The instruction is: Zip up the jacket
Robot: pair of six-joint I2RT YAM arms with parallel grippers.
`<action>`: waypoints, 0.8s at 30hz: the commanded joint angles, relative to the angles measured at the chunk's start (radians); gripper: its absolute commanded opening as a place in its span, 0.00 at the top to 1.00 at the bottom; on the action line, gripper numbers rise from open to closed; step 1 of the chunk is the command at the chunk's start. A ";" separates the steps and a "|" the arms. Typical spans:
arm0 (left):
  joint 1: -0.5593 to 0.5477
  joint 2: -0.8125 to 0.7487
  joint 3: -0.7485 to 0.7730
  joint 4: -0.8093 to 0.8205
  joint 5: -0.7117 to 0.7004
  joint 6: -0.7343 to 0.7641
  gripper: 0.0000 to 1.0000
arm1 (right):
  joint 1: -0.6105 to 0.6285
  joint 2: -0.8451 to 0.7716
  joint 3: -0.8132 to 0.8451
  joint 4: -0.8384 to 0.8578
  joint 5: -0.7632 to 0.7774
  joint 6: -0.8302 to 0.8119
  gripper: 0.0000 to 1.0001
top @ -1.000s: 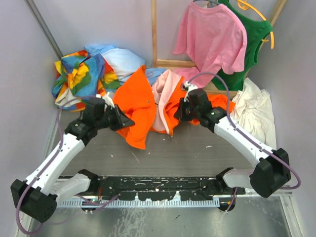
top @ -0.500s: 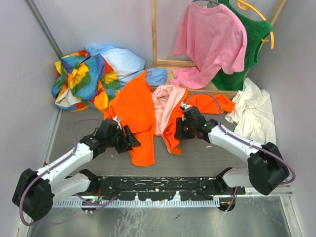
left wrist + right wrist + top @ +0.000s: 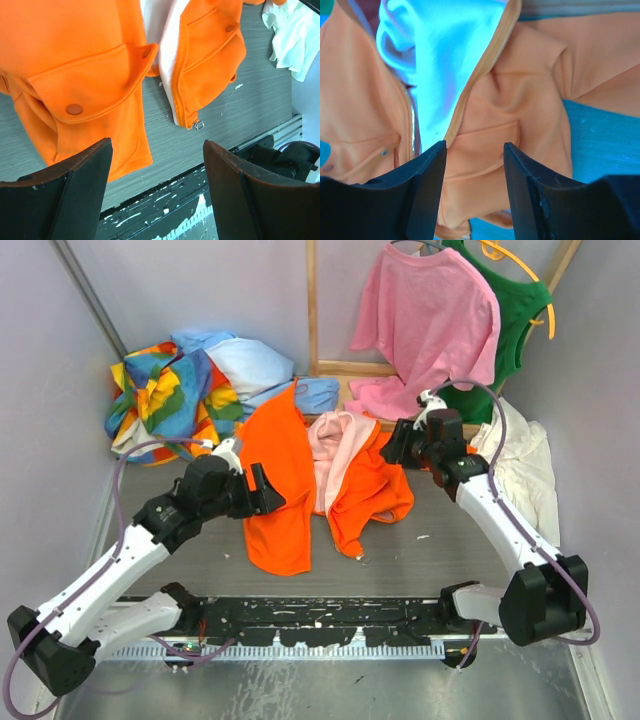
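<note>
Jacket point(image 3: 285, 465) is lying crumpled on the grey surface point(image 3: 440, 540), front open, two orange panels spreading apart and pale pink lining point(image 3: 335, 445) showing between them, zipper not done up. Left end effector point(image 3: 268, 495) is sitting at the jacket's left panel, just beside the fabric, fingers spread wide and gripping nothing; in the left wrist view the left end effector point(image 3: 157, 150) is hovering over the jacket point(image 3: 75, 60), looking down on a flap pocket with a snap button point(image 3: 74, 109) and on the zipper pull point(image 3: 198, 124) at the bottom of the other panel. Right end effector point(image 3: 393, 448) is sitting at the jacket's upper right edge, also released, nothing between the fingers; the right wrist view is showing the right end effector point(image 3: 473, 150) above the jacket point(image 3: 515, 125), orange outer fabric with a pocket in the gap. Multicoloured garment point(image 3: 165, 395) and light blue cloth point(image 3: 250, 365) are piling up left of the jacket, white cloth point(image 3: 515, 465) right of it, pink T-shirt point(image 3: 430, 320) and green shirt point(image 3: 505, 340) hanging behind it.
</note>
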 commanded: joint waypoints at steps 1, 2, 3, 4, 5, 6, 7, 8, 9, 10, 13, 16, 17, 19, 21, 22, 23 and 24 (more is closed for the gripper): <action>-0.045 0.019 0.077 -0.032 -0.089 0.078 0.25 | -0.063 0.069 0.043 0.124 -0.143 0.006 0.43; -0.058 0.031 0.077 -0.008 -0.088 0.083 0.24 | -0.065 0.076 0.039 0.162 -0.142 0.013 0.41; -0.072 0.054 0.080 0.018 -0.083 0.088 0.23 | -0.067 0.088 0.032 0.211 -0.139 0.019 0.40; -0.090 0.081 0.085 0.042 -0.079 0.093 0.23 | -0.073 0.104 0.025 0.259 -0.130 0.027 0.40; -0.110 0.113 0.096 0.066 -0.074 0.098 0.23 | -0.079 0.132 0.031 0.295 -0.121 0.039 0.40; -0.131 0.152 0.108 0.086 -0.072 0.106 0.23 | -0.087 0.162 0.046 0.319 -0.111 0.052 0.40; -0.150 0.191 0.123 0.107 -0.073 0.114 0.23 | -0.093 0.194 0.063 0.330 -0.093 0.064 0.40; -0.168 0.232 0.141 0.124 -0.073 0.121 0.23 | -0.096 0.224 0.082 0.335 -0.067 0.076 0.40; -0.185 0.272 0.164 0.137 -0.071 0.126 0.22 | -0.097 0.243 0.092 0.344 -0.046 0.085 0.40; -0.197 0.310 0.184 0.151 -0.066 0.130 0.22 | -0.097 0.261 0.093 0.372 -0.032 0.098 0.40; -0.228 0.435 0.223 0.185 -0.068 0.141 0.21 | -0.097 0.309 0.086 0.453 -0.016 0.141 0.39; -0.239 0.532 0.250 0.208 -0.054 0.137 0.22 | -0.097 0.379 0.116 0.469 -0.022 0.156 0.36; -0.241 0.559 0.254 0.212 -0.049 0.135 0.22 | -0.098 0.399 0.125 0.478 -0.040 0.165 0.36; -0.245 0.607 0.264 0.216 -0.033 0.129 0.23 | -0.097 0.435 0.132 0.509 -0.078 0.182 0.35; -0.252 0.645 0.260 0.230 -0.027 0.121 0.25 | -0.098 0.465 0.127 0.558 -0.107 0.201 0.35; -0.255 0.661 0.256 0.235 -0.025 0.116 0.26 | -0.097 0.477 0.128 0.576 -0.122 0.206 0.35; -0.255 0.674 0.254 0.241 -0.020 0.113 0.27 | -0.097 0.490 0.131 0.592 -0.137 0.212 0.35; -0.257 0.688 0.253 0.247 -0.016 0.111 0.29 | -0.097 0.503 0.136 0.603 -0.152 0.219 0.35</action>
